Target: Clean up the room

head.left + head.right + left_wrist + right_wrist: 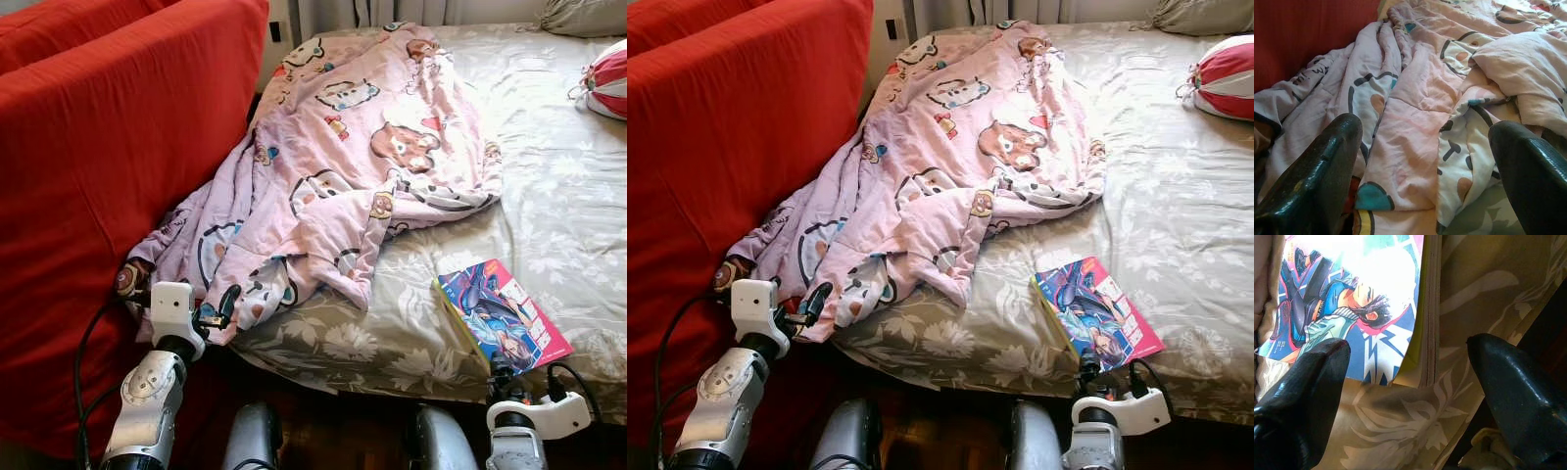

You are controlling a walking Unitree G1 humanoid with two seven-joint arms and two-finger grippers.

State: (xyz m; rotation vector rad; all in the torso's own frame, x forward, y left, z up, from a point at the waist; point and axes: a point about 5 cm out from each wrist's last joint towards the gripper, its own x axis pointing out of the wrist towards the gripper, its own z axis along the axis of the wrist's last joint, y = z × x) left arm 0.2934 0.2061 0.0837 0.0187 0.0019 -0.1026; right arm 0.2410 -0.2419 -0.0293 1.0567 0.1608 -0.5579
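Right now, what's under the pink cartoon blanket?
The pink cartoon blanket lies crumpled on the floral bedsheet, its corner hanging off beside the left gripper. Anything beneath its folds is hidden.

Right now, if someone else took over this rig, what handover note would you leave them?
Left end effector: open, at the lower corner of the pink blanket, gripping nothing.
Right end effector: open, fingers either side of the comic book's near edge, not closed on it.
Things: the blanket lies crumpled across the bed, its corner hanging over the edge beside the red sofa. The book lies flat near the bed's front edge. A red-and-white striped ball sits at the far right.
Done: nothing visibly tidied.
Left: pick up the book, straighten the blanket.
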